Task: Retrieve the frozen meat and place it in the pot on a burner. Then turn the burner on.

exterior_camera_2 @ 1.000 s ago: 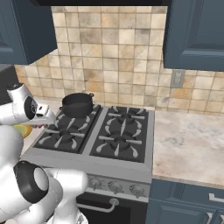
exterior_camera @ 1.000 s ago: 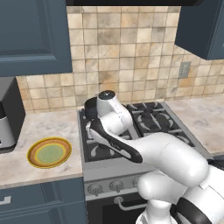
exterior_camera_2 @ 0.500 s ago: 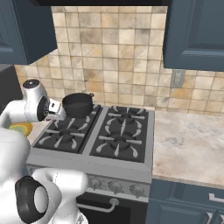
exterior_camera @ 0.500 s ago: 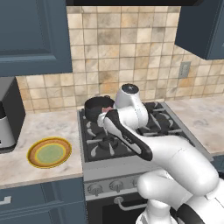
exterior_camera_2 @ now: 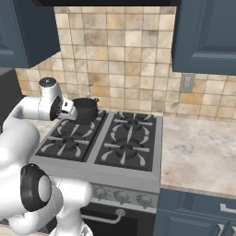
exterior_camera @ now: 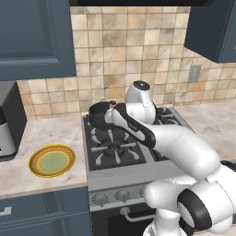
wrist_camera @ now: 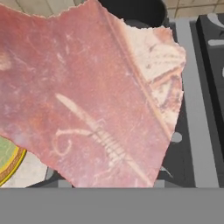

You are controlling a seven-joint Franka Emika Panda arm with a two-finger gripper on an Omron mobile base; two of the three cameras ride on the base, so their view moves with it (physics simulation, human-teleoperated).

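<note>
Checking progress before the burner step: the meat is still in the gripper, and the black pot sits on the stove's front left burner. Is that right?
Not quite: the pot sits on the back left burner, as the right base view shows. The meat is indeed still in the gripper.

From here the light looks even and soft, no single source that I can pick out; the beige tiled wall [exterior_camera: 138, 50] is bright and the dark blue cupboards [exterior_camera_2: 205, 37] keep their colour; shadows are faint, only a darker band under the black hood at the top edge; no glare on the white glossy arm [exterior_camera: 184, 152] beyond a mild sheen; both base views are soft and coarse; up close, the pinkish-red frozen meat [wrist_camera: 87, 96] is blurred, its edges jagged.
</note>
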